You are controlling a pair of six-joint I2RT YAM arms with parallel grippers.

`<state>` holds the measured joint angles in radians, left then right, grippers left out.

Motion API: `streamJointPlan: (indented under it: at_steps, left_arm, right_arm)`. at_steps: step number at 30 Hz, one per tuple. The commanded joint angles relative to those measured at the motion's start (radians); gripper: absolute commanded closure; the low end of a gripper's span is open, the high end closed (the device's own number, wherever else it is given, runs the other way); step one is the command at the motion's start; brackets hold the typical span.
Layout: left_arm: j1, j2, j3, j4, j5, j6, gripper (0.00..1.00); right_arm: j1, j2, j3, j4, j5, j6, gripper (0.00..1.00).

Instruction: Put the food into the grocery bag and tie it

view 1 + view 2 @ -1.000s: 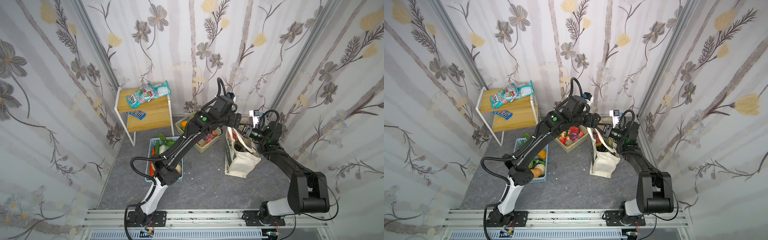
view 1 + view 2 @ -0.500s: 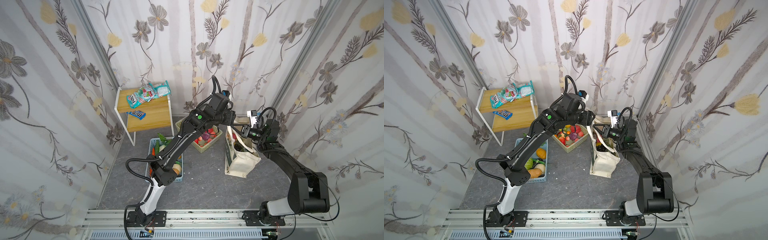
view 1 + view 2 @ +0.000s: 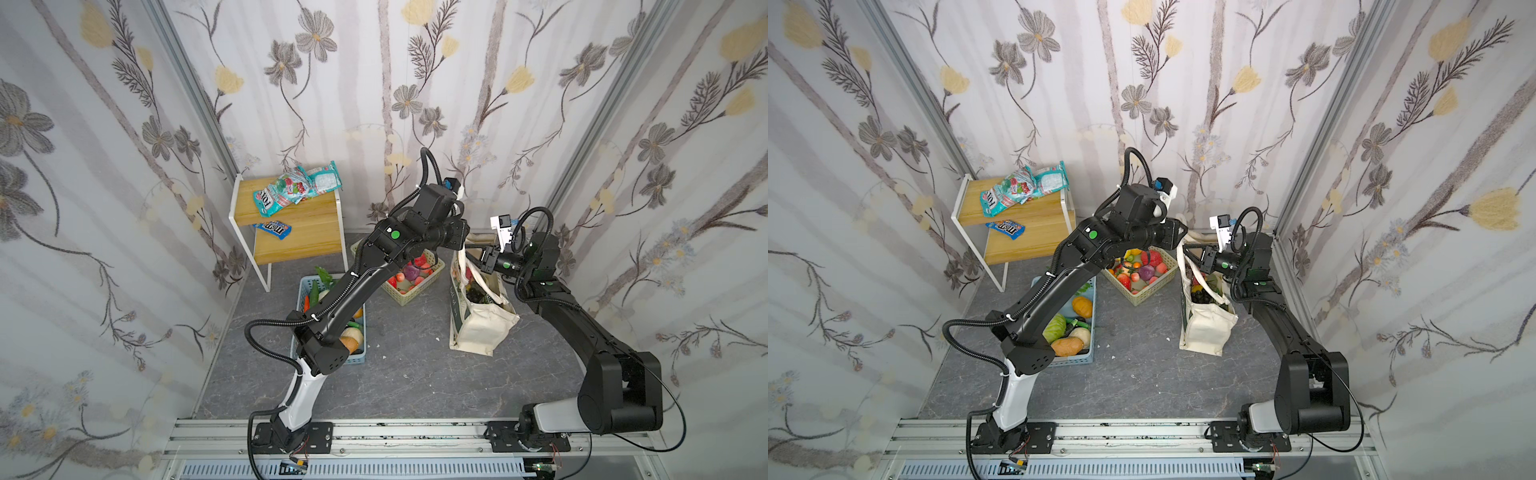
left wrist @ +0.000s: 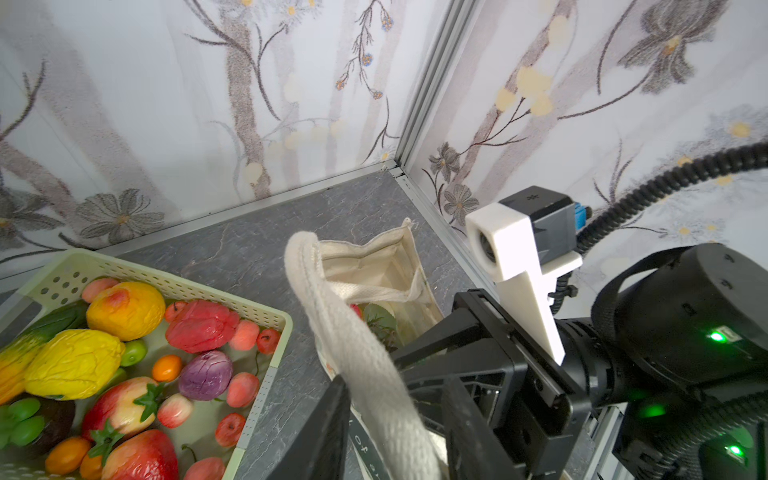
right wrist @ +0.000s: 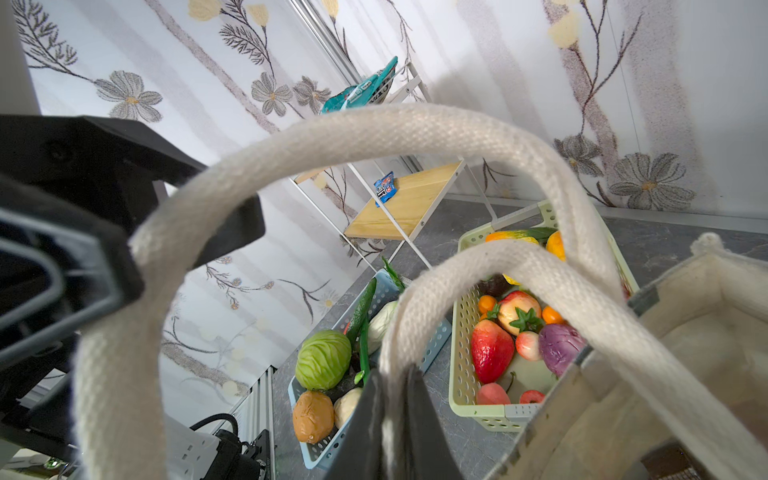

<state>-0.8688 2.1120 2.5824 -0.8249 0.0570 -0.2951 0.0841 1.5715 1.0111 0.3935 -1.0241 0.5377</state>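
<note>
Currently the grocery bag [image 3: 478, 328] stands upright on the grey floor [image 3: 415, 374], just beside the beige basket [image 4: 187, 289], its mouth open. The left gripper [image 4: 395, 386] has its fingers partway apart around one cream strap [image 4: 332, 316], not clamped. The right gripper [image 5: 392, 374] pinches the second strap [image 5: 519, 266] between closed fingers. Dark food [image 3: 1202, 291] lies inside the bag.

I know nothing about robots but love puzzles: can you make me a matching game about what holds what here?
Holders: 1 light blue basket; 2 beige basket; 3 wooden shelf; 4 right gripper.
Held: A snack packets; B cream bag strap; C green cabbage; D red strawberry.
Pairs: 1-C, 2-D, 3-A, 4-B.
</note>
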Motion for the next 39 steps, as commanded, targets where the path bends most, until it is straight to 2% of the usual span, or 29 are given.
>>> streamJointPlan:
  at_steps: [1, 3, 6, 11, 14, 21, 26, 31, 39]
  left_arm:
    - [0.001, 0.012, 0.002, 0.061, 0.038, -0.009, 0.66]
    - [0.001, 0.019, 0.004, 0.075, 0.043, -0.012, 0.72]
    - [0.001, 0.025, 0.002, 0.107, 0.068, -0.017, 0.76]
    - [0.000, 0.065, 0.005, 0.142, 0.161, -0.046, 0.69]
    - [0.000, 0.072, 0.005, 0.135, 0.176, -0.045, 0.64]
    - [0.000, 0.047, 0.007, 0.078, 0.138, -0.002, 0.33]
    - [0.000, 0.041, 0.034, 0.041, 0.093, 0.014, 0.17]
    - [0.001, 0.049, 0.072, 0.021, 0.039, 0.007, 0.17]
    - [-0.040, 0.068, 0.077, 0.096, 0.150, -0.015, 0.22]
  right_arm:
    - [0.002, 0.004, 0.019, -0.002, -0.046, -0.025, 0.87]
    - [0.002, 0.012, 0.028, 0.001, -0.070, -0.028, 0.87]
    - [0.003, 0.017, 0.035, 0.009, -0.089, -0.028, 0.86]
    - [0.000, 0.018, 0.029, 0.061, -0.077, 0.002, 0.87]
    - [-0.005, 0.015, 0.013, 0.126, -0.062, 0.048, 0.87]
    - [-0.022, 0.010, -0.019, 0.328, -0.064, 0.184, 0.87]
    - [-0.021, 0.040, -0.025, 0.454, -0.094, 0.272, 0.87]
    - [-0.022, 0.057, -0.023, 0.413, -0.088, 0.245, 0.87]
    - [-0.011, 0.081, -0.004, 0.390, -0.117, 0.189, 0.86]
